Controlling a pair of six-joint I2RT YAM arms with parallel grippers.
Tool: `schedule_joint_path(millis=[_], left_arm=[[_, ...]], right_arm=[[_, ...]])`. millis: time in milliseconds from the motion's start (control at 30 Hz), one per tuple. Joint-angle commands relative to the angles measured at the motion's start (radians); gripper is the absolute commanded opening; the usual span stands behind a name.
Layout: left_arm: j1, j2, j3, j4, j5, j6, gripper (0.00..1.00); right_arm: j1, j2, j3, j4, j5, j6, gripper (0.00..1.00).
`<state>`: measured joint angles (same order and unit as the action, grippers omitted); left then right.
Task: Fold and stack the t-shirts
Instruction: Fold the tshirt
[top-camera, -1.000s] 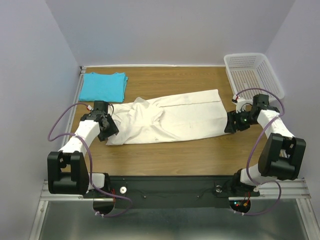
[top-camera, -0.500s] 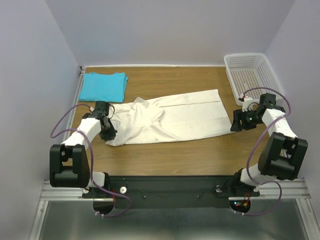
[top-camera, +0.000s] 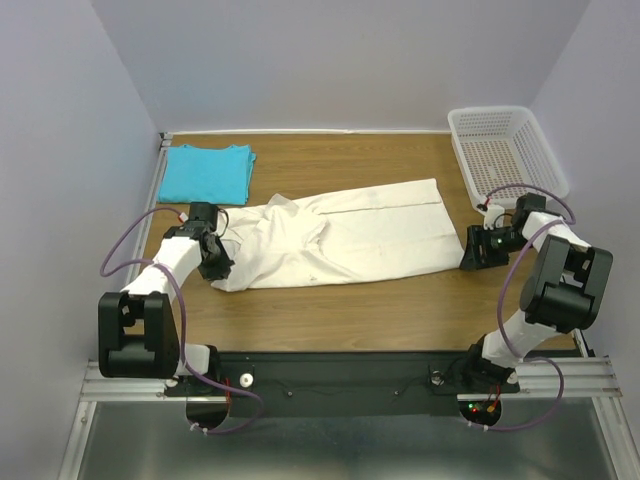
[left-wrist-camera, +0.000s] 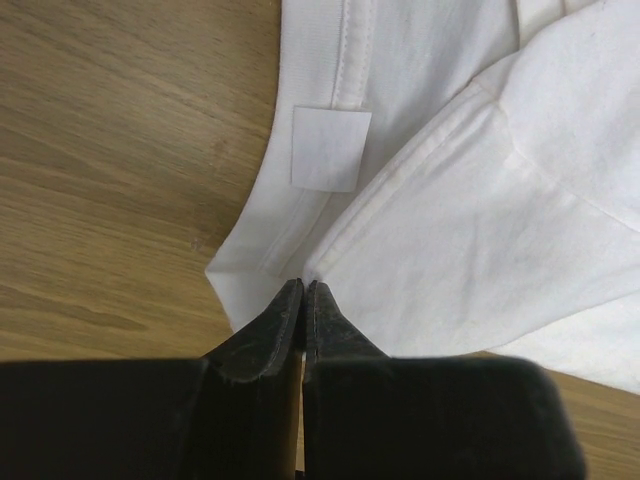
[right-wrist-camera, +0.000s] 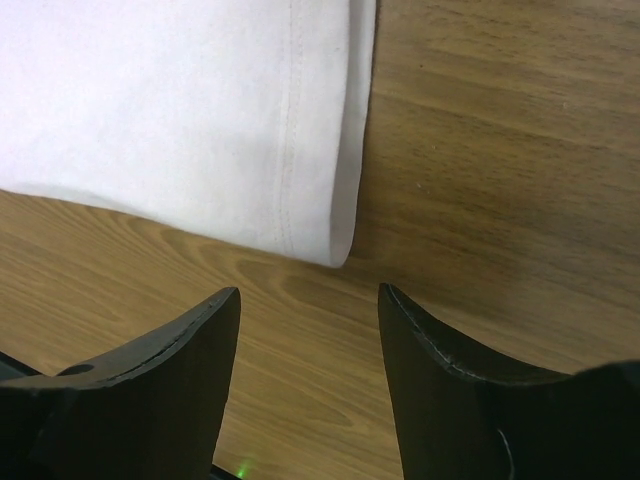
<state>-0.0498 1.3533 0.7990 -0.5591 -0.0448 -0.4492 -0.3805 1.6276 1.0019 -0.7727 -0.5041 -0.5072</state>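
The left gripper (left-wrist-camera: 303, 290) was closed almost fully on the near-left edge of the cream t-shirt (top-camera: 350, 235), just below the white neck label (left-wrist-camera: 330, 150). The bite looked like a thin lip of cloth only, though the fingertips covered the contact itself. The right gripper (right-wrist-camera: 310, 330) stood open and empty over bare table (top-camera: 400, 300), its jaws straddling the line of the near hem corner without touching it. The cream shirt lay spread across the middle of the table, rumpled at its left end. The turquoise t-shirt (top-camera: 207, 172) lay folded at the far-left corner, almost touching the cream one.

With so shallow a pinch, a lift could have let the fabric slide out. It might also have caught one layer and left the one beneath on the wood, giving a skewed fold. If the right jaws had closed where they were, they would have missed the hem. One-sided pulling would then have dragged the shirt leftward.

The layers under the left-end creases could not be made out, nor could a sleeve be told from the body there. The white basket (top-camera: 505, 150) stood by the right wall.
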Motion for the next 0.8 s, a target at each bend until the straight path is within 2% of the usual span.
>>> schedule_joint_path(millis=[0,433,633,767], left_arm=[[0.010,-0.046,0.025,-0.022,0.003,0.017,0.06],[0.019,-0.063,0.020,-0.028,0.011,0.026,0.03],[0.021,-0.065,0.011,-0.024,0.020,0.026,0.02],[0.024,-0.071,0.009,-0.024,0.017,0.024,0.00]], right_arm=[[-0.005,0.031,0.050,0.056,-0.036,0.022,0.62],[-0.005,0.074,0.055,0.113,-0.099,0.029,0.57],[-0.005,0.078,0.052,0.112,-0.120,0.013,0.41],[-0.005,0.077,0.047,0.110,-0.122,0.013,0.25]])
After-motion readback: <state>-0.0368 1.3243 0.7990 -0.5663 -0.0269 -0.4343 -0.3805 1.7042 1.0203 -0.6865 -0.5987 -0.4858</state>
